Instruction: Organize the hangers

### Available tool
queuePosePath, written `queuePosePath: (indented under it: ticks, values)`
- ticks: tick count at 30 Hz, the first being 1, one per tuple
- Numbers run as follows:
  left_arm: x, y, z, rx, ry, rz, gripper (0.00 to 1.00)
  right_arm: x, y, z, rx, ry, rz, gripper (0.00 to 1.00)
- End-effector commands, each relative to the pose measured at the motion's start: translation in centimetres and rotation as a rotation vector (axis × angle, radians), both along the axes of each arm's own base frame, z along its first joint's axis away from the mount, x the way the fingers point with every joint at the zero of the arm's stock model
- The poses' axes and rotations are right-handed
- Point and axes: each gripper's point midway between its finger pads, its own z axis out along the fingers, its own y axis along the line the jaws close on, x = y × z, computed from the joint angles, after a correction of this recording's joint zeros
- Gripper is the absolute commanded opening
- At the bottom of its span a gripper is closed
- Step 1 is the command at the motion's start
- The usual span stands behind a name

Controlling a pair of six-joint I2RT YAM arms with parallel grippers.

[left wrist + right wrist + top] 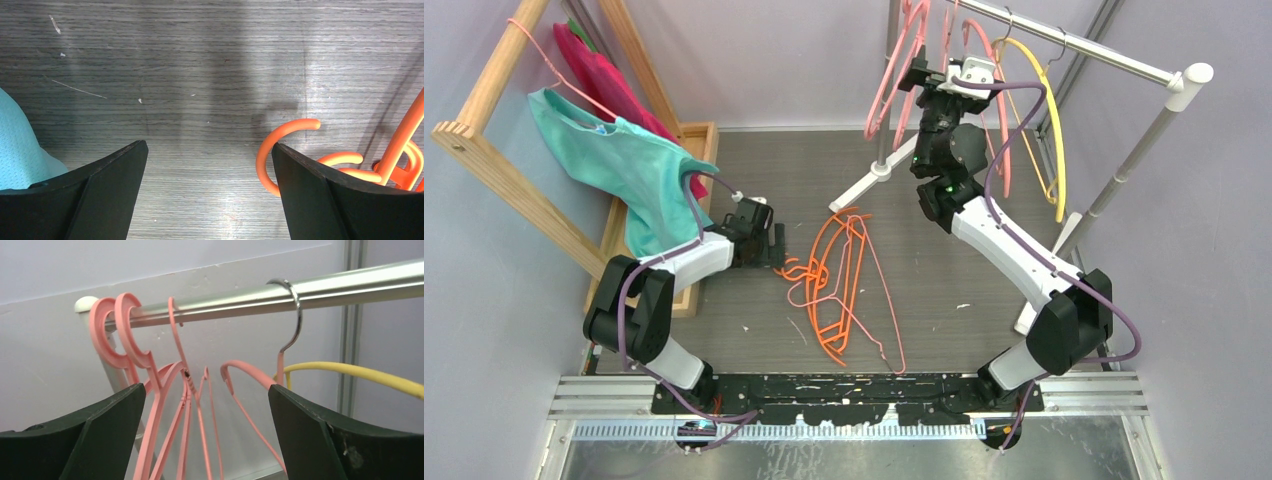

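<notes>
Now: left hand still beside an orange hook, right hand empty at the rail

Left hand (209, 145) is low over the surface (200, 60), fingers apart, nothing between them. The orange hook (280, 131) lies flat. Its bend pokes into the gap at the inner edge of the right-side finger (320, 195), and the rest runs out of sight behind that finger. I can't tell if they touch. The pile of hangers (832, 295) spreads further out on that same side of the hand, orange ones tangled with a thin pink one. Teal cloth (15, 150) sits just outside the opposite finger.

Right hand (207, 387) is up at the rail (350, 282), fingers apart and empty. Pink hangers (125, 335) are hooked on ahead of it, toward its left finger. Another pink hanger (360, 372) hangs from a steel hook (296, 305) ahead of its right finger.

My read: the step is pulling one orange hanger off the pile for the rail.

To do it well:
- Slide the left hand sideways toward the pile until the hook's neck is centred in the gap. An edge grab will probably slip.
- Drop until the tips nearly graze the surface, since the stock is thin and flat.
- Close on one strand only. More orange curls lie right beside it, so a double pick looks likely.
- Lift slowly and watch for the pink one dragging along.
- Mind the cloth at the outer finger.
- The free stretch of rail between the pink group and the steel hook looks like the slot.
</notes>
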Motion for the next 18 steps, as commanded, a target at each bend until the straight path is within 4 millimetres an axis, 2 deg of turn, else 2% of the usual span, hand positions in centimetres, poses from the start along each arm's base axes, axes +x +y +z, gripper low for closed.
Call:
queuePosePath:
  ticks: [1,6,12,18]
  values:
    - [1.3,-0.4,1.2,-0.001,-0.037,-0.012,0.98,-0.6,-1.9,3.9,0.030,-0.102,-0.014,1.00]
    - [1.3,-0.5,1.2,-0.002,-0.035,-0.013,0.98,0.3,-3.9,4.1,0.028,-0.114,-0.051,1.00]
    - [1.2,-0.5,1.0,-0.002,-0.029,-0.014,0.98,0.4,-7.8,3.7,0.057,-0.102,-0.164,1.00]
    - [1.3,-0.6,1.0,-0.005,-0.029,-0.016,0.98,-0.9,-11.7,2.5,0.114,-0.095,-0.309,1.00]
